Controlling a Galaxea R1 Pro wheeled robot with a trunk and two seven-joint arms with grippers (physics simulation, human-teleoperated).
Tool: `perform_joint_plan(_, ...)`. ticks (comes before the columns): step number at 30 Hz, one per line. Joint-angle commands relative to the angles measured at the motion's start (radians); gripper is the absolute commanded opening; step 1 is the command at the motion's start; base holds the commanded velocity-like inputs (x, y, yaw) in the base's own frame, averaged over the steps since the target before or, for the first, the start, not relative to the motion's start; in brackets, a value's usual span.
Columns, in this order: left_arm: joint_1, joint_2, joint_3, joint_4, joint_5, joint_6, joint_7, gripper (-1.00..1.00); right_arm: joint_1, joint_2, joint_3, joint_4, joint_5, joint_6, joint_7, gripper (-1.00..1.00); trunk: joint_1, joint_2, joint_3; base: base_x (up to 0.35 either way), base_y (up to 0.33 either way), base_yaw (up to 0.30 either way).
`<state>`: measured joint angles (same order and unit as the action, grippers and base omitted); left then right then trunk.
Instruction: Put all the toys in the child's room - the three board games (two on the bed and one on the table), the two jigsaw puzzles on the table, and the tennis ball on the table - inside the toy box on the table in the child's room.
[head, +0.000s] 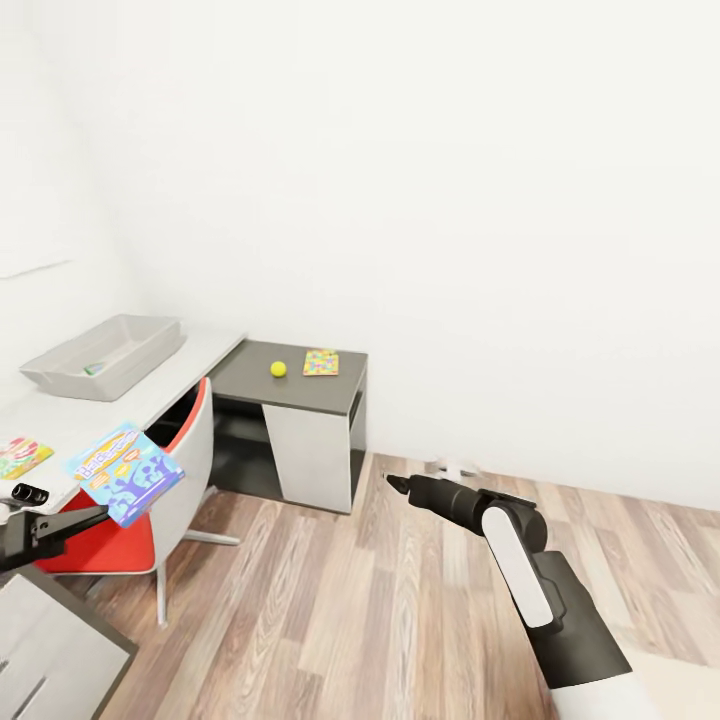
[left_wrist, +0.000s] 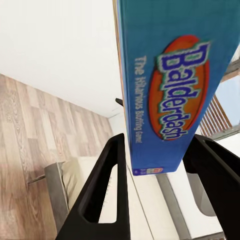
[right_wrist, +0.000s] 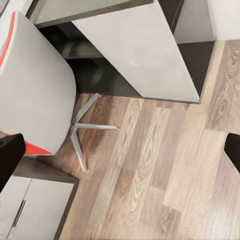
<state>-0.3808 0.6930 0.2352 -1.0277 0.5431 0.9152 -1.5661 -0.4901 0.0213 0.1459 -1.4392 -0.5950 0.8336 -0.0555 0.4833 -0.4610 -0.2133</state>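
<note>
1. The left gripper (left_wrist: 160, 165) had its jaws clamped on the blue board game (left_wrist: 172, 85), one dark finger (left_wrist: 107, 195) on each face of the box, the "Balderdash" lid plainly readable in the left wrist view.
2. In the head view that same blue board game (head: 127, 472) hung at the lower left of the frame, held out by the left gripper (head: 95, 512) above the red-and-grey chair (head: 170, 480) and just short of the white counter (head: 120, 405).
3. The right gripper (head: 392, 481) reached forward low at centre frame over the wood floor (head: 380, 610); its jaws stood wide and empty, the two dark fingertips (right_wrist: 10, 155) at opposite edges of the right wrist view, with the chair's base and the cabinet side between them.
4. The toy box (head: 150, 345) sat on the counter at the left of the frame, something small and green lying inside it; what that was could not be told.
5. Further along, on the lower dark-grey section of the counter (head: 300, 385) at centre, the tennis ball (head: 278, 369) lay just beside one jigsaw puzzle (head: 321, 362), apart from it.
6. Another colourful flat piece (head: 22, 455) rested on the counter at the far left edge, apparently the second jigsaw puzzle.
7. Judged from this, the task was mid-course: one game in hand and near the toy box, the ball and the puzzles yet to go in.
</note>
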Motion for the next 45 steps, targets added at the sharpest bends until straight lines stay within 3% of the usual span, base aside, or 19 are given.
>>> perform_joint_plan(1,-0.001,0.000,-0.001,0.000,0.001,0.010,-0.005,-1.00,-0.001,0.000,0.000,-0.001,-0.006,0.004,-0.006,1.00,0.001,-0.002,-0.001,0.314,-0.004,0.259)
perform_joint_plan(16,-0.001,-0.002,0.003,0.000,0.001,0.010,-0.005,-1.00,-0.001,-0.006,0.001,-0.032,-0.016,0.017,0.015,1.00,0.001,-0.002,0.000,0.315,-0.001,0.066)
perform_joint_plan(23,-0.001,-0.001,0.004,0.000,0.004,0.010,-0.005,-1.00,0.000,-0.012,0.009,-0.126,-0.021,0.131,0.178,1.00,0.001,-0.002,0.000,0.315,0.000,0.001)
perform_joint_plan(30,-0.001,-0.001,0.005,0.000,0.008,0.011,-0.005,-1.00,0.000,-0.016,-0.058,-0.139,-0.022,0.202,0.456,1.00,0.001,-0.002,0.000,0.303,0.000,0.000)
perform_joint_plan(35,-0.001,-0.001,0.005,0.000,0.011,0.011,-0.005,-1.00,0.000,-0.018,-0.083,-0.138,-0.021,0.211,0.513,1.00,0.001,-0.002,0.000,0.259,0.000,0.000)
perform_joint_plan(45,-0.001,-0.001,0.004,0.000,0.011,0.011,-0.005,-1.00,0.001,-0.018,-0.090,-0.135,-0.012,0.203,0.526,1.00,0.001,-0.002,0.000,0.084,0.000,0.000)
